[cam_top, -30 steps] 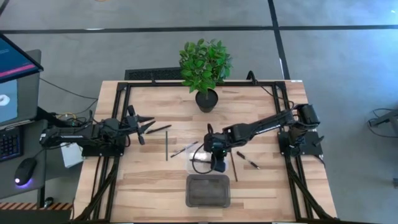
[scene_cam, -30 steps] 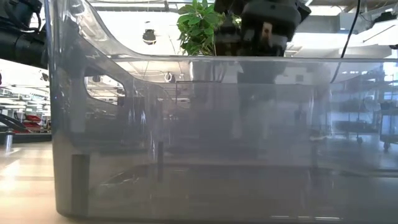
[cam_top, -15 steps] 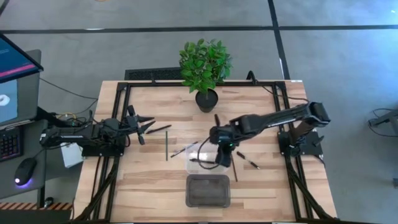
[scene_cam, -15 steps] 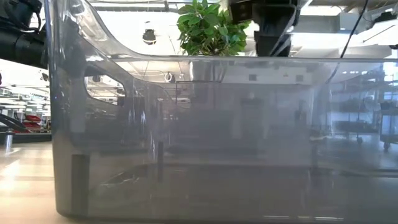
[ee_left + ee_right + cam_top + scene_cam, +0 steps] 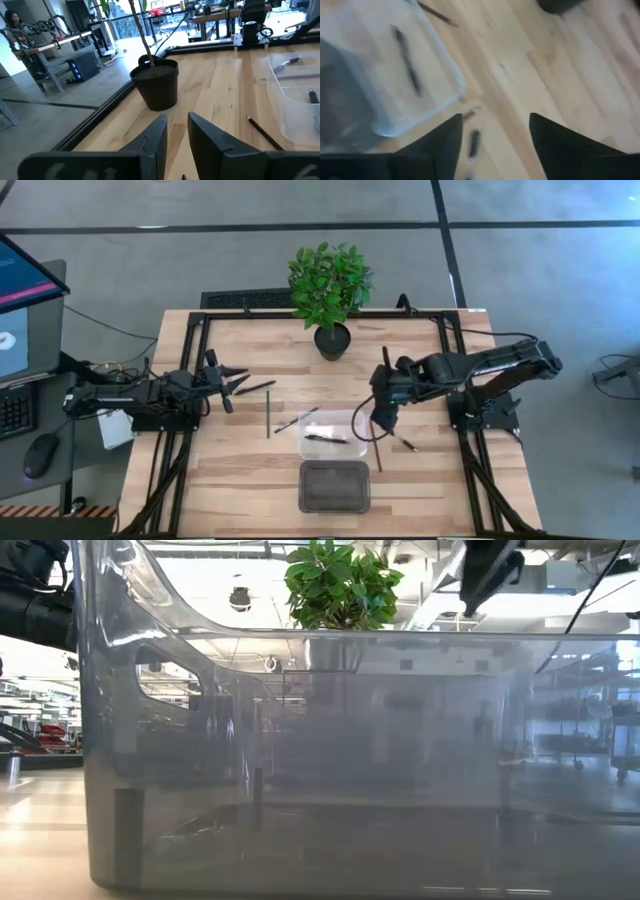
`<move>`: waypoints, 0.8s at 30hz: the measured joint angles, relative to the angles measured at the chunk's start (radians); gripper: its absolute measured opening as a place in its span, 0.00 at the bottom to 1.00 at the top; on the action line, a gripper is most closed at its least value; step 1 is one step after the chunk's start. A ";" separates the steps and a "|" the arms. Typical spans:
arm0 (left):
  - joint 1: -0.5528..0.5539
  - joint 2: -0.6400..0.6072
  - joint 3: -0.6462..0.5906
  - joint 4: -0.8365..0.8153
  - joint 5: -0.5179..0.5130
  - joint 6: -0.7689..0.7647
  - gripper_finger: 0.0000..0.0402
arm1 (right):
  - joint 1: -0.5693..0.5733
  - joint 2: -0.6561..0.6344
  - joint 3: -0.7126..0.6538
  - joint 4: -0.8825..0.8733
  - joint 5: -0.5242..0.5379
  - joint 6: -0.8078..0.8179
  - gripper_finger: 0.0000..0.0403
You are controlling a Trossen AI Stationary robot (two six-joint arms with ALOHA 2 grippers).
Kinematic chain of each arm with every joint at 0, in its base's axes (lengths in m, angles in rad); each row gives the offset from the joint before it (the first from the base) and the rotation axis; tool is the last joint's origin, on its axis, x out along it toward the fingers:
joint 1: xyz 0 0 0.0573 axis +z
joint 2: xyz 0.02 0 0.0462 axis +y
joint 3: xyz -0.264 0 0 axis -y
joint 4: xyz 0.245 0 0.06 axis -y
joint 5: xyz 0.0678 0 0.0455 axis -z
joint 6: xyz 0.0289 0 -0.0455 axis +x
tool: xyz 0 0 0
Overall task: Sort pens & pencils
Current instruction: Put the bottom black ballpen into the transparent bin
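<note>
One pen (image 5: 326, 439) lies in the clear tray (image 5: 312, 420) mid-tabletop. Just right, the right gripper (image 5: 384, 420) hangs with fingers spread, empty, above another pen (image 5: 404, 444); a pencil (image 5: 378, 450) lies beside it. Drop looks done; next, pinch that pen. Far left, the left gripper (image 5: 237, 382) waits, fingers slightly parted.

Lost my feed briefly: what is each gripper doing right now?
Left gripper: fingers slightly apart, holding nothing.
Right gripper: open and empty, beside the clear bin.
</note>
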 joint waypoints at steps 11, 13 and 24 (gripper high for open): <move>0.000 0.000 0.000 0.000 0.000 -0.013 0.17 | 0.001 -0.093 -0.419 0.182 -0.049 0.187 0.73; 0.000 0.000 0.000 0.000 0.000 -0.014 0.17 | 0.001 -0.093 -0.481 0.261 -0.077 0.187 0.73; 0.000 0.000 -0.003 0.018 0.000 -0.015 0.17 | 0.009 -0.089 -0.629 0.529 -0.190 0.194 0.72</move>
